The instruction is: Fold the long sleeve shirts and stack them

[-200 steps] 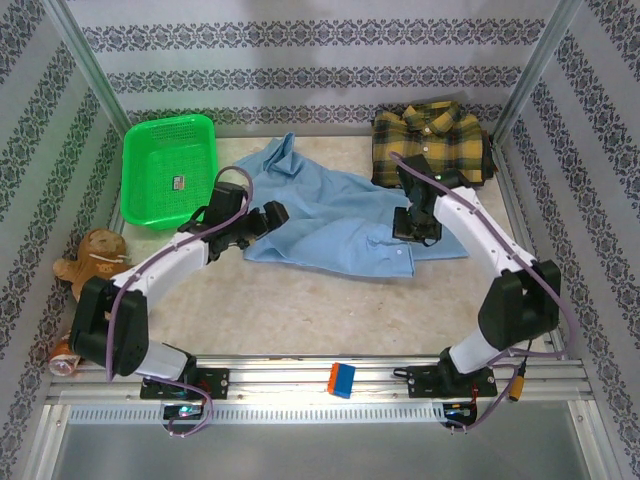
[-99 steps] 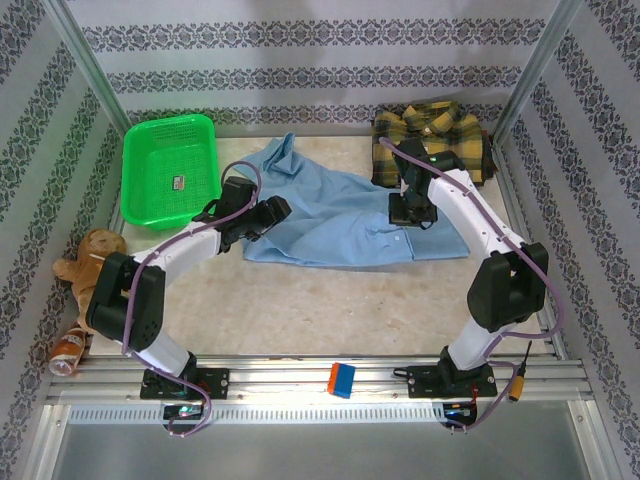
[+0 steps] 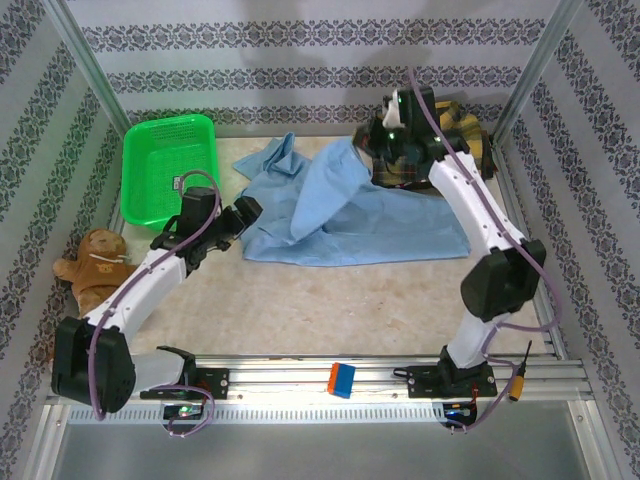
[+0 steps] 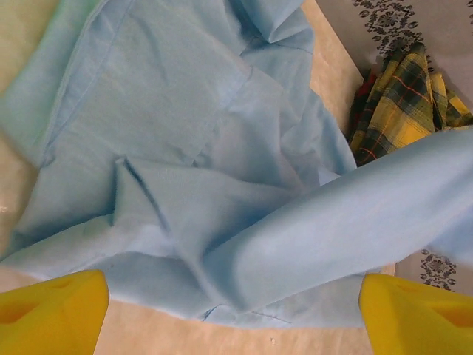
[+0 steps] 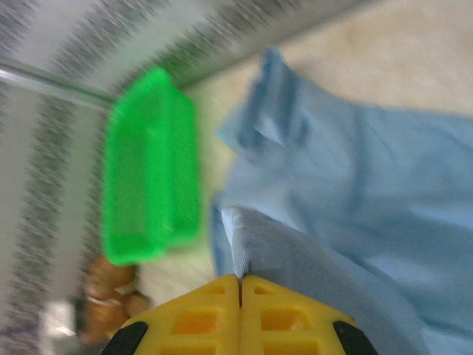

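Note:
The light blue shirt (image 3: 400,225) lies spread over the middle of the table, also seen in the left wrist view (image 4: 185,140). My right gripper (image 3: 372,142) is shut on a fold of it and holds that fold raised near the back, so the cloth hangs down as a sloping flap. In the right wrist view the yellow fingers (image 5: 240,285) pinch the cloth edge. The plaid shirt (image 3: 465,135) lies bunched at the back right, partly behind the right arm, and its corner shows as plaid shirt (image 4: 403,103). My left gripper (image 3: 250,210) stands open at the blue shirt's left edge, holding nothing (image 4: 233,325).
A green mesh basket (image 3: 168,165) stands at the back left, also green basket (image 5: 151,170). A brown stuffed toy (image 3: 95,262) lies by the left wall. A blue and orange block (image 3: 342,380) sits on the front rail. Patterned walls enclose three sides.
My right gripper has risen and moved toward the back with the blue cloth, pulling a flap up off the table. My left gripper has drawn back a little to the left.

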### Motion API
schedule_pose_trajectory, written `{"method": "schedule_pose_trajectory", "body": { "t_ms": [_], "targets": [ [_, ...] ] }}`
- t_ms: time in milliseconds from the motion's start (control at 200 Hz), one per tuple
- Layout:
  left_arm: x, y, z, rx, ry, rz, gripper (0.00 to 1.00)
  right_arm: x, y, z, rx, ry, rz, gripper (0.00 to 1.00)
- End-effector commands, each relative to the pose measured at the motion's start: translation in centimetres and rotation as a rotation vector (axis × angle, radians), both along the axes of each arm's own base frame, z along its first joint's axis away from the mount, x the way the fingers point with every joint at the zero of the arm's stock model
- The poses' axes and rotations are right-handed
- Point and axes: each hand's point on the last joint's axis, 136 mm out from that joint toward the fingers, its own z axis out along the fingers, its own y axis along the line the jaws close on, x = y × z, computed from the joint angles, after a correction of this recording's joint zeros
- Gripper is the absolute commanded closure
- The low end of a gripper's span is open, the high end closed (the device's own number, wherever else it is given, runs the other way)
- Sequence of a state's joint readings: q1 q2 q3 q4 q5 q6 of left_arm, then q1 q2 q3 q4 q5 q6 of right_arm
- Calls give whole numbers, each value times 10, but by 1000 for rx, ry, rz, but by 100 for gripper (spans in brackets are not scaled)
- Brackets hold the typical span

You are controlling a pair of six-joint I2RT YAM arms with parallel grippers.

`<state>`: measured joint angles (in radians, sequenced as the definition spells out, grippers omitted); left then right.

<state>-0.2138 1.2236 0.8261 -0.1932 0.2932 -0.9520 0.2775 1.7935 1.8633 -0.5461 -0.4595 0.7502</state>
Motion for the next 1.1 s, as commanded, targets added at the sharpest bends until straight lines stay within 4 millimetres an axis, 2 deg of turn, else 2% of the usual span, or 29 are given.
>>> {"method": "schedule_pose_trajectory", "body": {
  "t_ms": [0,70,200,325,430,545,650,714,784,904,1024,1099],
  "targets": [
    [-20,9,-22,4,78,38,12,37,27,68,235,-150,4,100],
    [-25,6,-31,-16,90,40,13,55,39,89,343,-199,-4,100],
    [-27,1,-38,-19,91,39,16,78,65,106,448,-228,7,100],
    [-17,-9,-37,-44,70,24,21,85,94,103,451,-206,81,100],
    [-5,-19,-31,-38,57,3,21,84,102,91,430,-161,114,100],
    [13,-27,-22,-48,26,0,21,81,92,68,332,-113,80,100],
    [34,-46,-13,-70,0,-37,21,77,88,63,335,-97,72,100],
    [46,-60,-16,-87,2,-60,22,72,89,63,339,-83,88,100],
    [55,-68,-26,-119,21,-56,27,60,90,56,306,-51,126,100],
    [59,-67,-53,-142,89,1,37,29,76,36,201,14,184,100],
    [60,-57,-75,-102,127,53,44,-3,46,4,189,120,198,100],
    [60,-46,-95,-68,163,95,49,-26,21,-25,163,194,182,100]
  ]
}}
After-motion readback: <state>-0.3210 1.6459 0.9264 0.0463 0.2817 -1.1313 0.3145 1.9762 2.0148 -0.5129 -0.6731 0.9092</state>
